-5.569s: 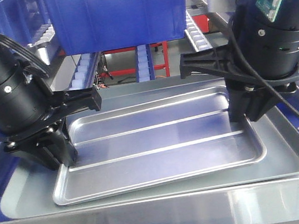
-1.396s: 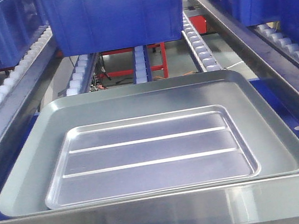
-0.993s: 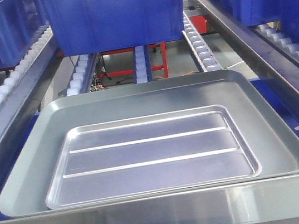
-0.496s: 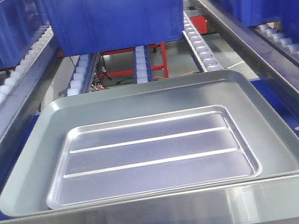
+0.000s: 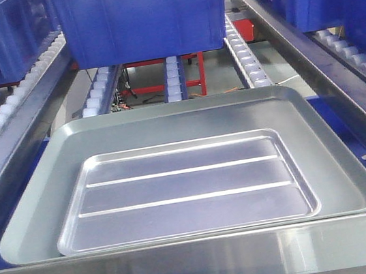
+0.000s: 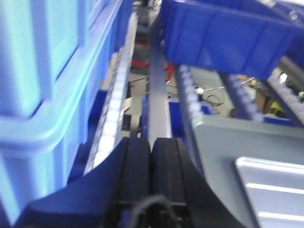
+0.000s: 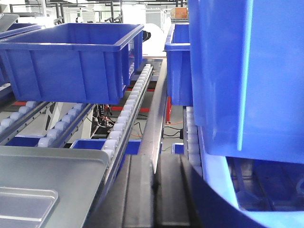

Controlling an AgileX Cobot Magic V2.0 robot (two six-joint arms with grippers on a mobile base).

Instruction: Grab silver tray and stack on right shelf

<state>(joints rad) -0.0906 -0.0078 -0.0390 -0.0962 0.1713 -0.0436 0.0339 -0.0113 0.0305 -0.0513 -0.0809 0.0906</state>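
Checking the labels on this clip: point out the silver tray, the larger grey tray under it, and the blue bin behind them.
silver tray (image 5: 183, 185), front view, on its ridged base.
grey tray (image 5: 167, 122), front view, on its bare base behind the silver one.
blue bin (image 5: 141, 19), front view, on its front wall.

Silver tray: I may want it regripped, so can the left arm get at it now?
Probably yes: the silver tray lies uncovered in the grey tray, and the shut left gripper is raised clear of it.

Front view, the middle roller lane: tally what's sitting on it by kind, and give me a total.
Silver tray, shiny with two ridges: 1
Grey tray, larger and duller, under the silver one: 1
Blue bin, behind the trays: 1
Total: 3
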